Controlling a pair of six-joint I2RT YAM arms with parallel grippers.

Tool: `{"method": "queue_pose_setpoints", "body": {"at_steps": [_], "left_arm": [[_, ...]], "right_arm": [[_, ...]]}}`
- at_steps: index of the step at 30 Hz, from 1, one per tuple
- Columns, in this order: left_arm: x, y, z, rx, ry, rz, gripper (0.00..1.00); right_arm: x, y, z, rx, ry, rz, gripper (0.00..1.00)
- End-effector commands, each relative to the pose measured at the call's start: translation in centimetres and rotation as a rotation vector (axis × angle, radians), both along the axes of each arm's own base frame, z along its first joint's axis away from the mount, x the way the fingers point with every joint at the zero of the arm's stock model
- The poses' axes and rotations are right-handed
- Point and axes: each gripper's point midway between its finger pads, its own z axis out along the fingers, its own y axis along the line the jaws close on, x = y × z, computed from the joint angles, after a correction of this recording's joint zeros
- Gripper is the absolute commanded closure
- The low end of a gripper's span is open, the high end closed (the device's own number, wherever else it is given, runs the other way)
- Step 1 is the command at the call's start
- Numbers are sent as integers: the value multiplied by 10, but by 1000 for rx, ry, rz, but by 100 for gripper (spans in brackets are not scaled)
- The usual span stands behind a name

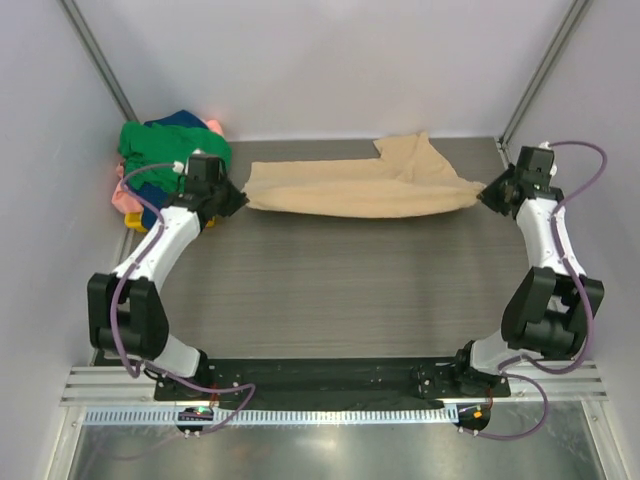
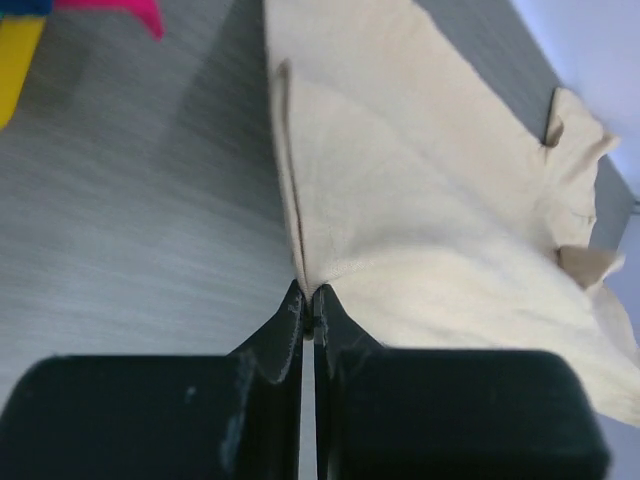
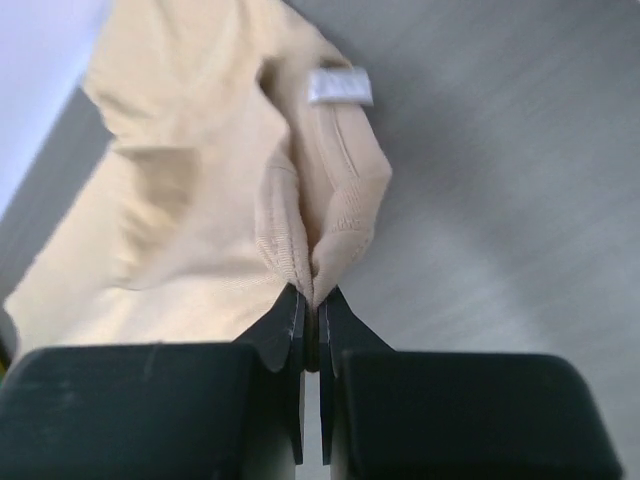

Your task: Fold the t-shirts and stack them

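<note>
A tan t-shirt (image 1: 360, 185) lies stretched across the far half of the table, folded lengthwise, one sleeve sticking out toward the back. My left gripper (image 1: 238, 199) is shut on its left end; the left wrist view shows the cloth (image 2: 420, 200) pinched at the gripper (image 2: 308, 300). My right gripper (image 1: 484, 194) is shut on the right end, at the collar; the right wrist view shows the gripper (image 3: 312, 297) on the collar rib (image 3: 330, 230) below the white neck label (image 3: 340, 87). Green, navy and pink t-shirts (image 1: 165, 150) are heaped at the back left.
The heap of shirts sits on a yellow basket (image 1: 135, 222) against the left wall. White walls enclose the table at left, back and right. The near half of the dark table (image 1: 340, 290) lies between the two arms.
</note>
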Motion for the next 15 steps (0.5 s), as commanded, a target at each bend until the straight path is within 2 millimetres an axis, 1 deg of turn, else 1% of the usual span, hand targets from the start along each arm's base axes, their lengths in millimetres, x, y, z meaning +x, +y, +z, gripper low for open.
{"method": "queue_pose_setpoints", "body": {"at_steps": [1,2,3,4,5,6,7,8,10,11,13,14,15], "left_arm": [[-56,11,-51,28,146,15,100],[-68,13,-58,28,158,22,100],[-78,16,-65,32,169,24,100],[-100,20,-89,46,225,27,100],[-109,23,-84,47,202,36,100],[-119,25,-89,48,214,39,100],[-138,28,-106,54,253,38,100],[-145,29,-102,47,233,39,100],[-161,30,-107,39,248,44,100],[-173,32,-110,37,248,47,100],[-188,33,-113,28,268,54,99],[-193,34,-112,22,266,57,96],[-204,35,-111,15,265,57,93]], "right_arm": [[-60,-2,-69,8,226,-57,99],[-79,-3,-91,19,288,-76,99],[-89,-9,-100,1,317,-108,99],[-98,-11,-105,11,331,-132,99],[-115,-18,-118,34,367,-171,99],[-122,-20,-122,49,375,-187,99],[-133,-20,-126,66,382,-204,99],[-140,-22,-127,76,387,-218,99],[-150,-23,-126,112,374,-234,99],[-157,-21,-123,116,368,-244,98],[-168,-22,-120,118,366,-266,88],[-176,-21,-116,112,359,-280,64],[-180,-19,-114,113,357,-287,47]]}}
